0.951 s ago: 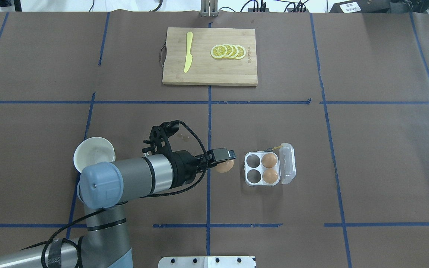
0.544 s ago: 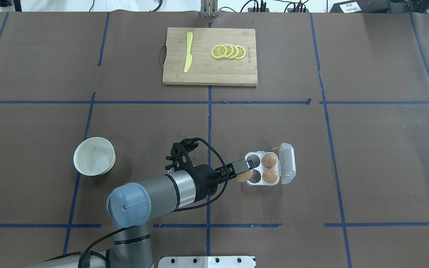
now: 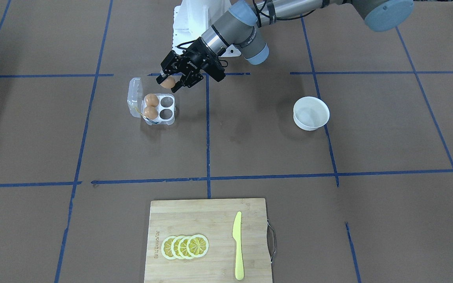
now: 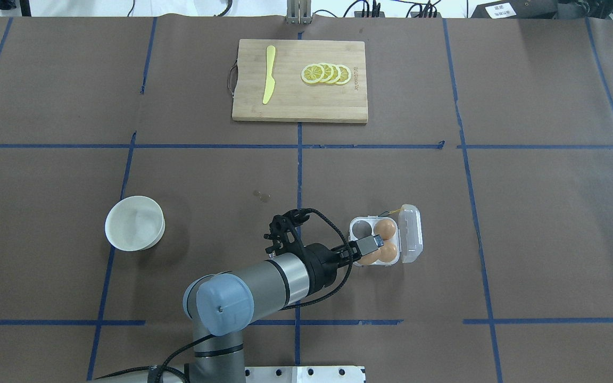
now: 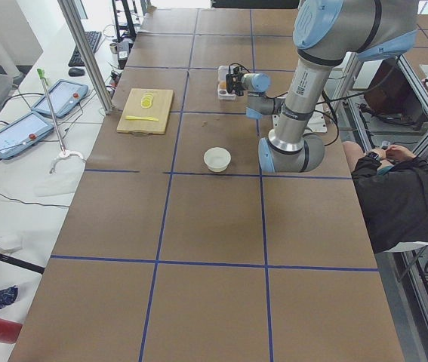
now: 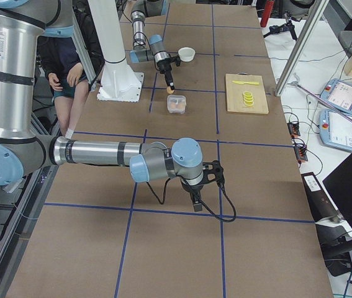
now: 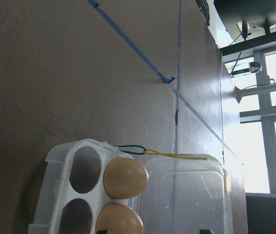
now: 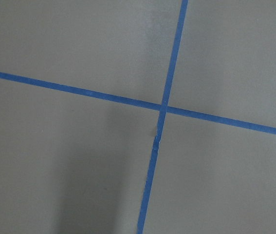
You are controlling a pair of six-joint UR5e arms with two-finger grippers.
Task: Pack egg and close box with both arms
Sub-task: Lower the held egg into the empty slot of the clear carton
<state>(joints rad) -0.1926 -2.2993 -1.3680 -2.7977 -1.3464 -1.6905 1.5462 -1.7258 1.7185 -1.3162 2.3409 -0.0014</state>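
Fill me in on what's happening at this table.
The left gripper holds a brown egg just above the open clear egg carton, near its empty cups. Two more eggs already sit in the cups beside the lid, which lies folded open. The right arm hangs over bare table, well away from the carton.

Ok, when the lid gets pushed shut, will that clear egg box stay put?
Probably not alone: the box looks like thin clear plastic, likely light, so it may slide. Its two seated eggs sit beside the hinge, so the empty side may lift. The lid likely flexes.
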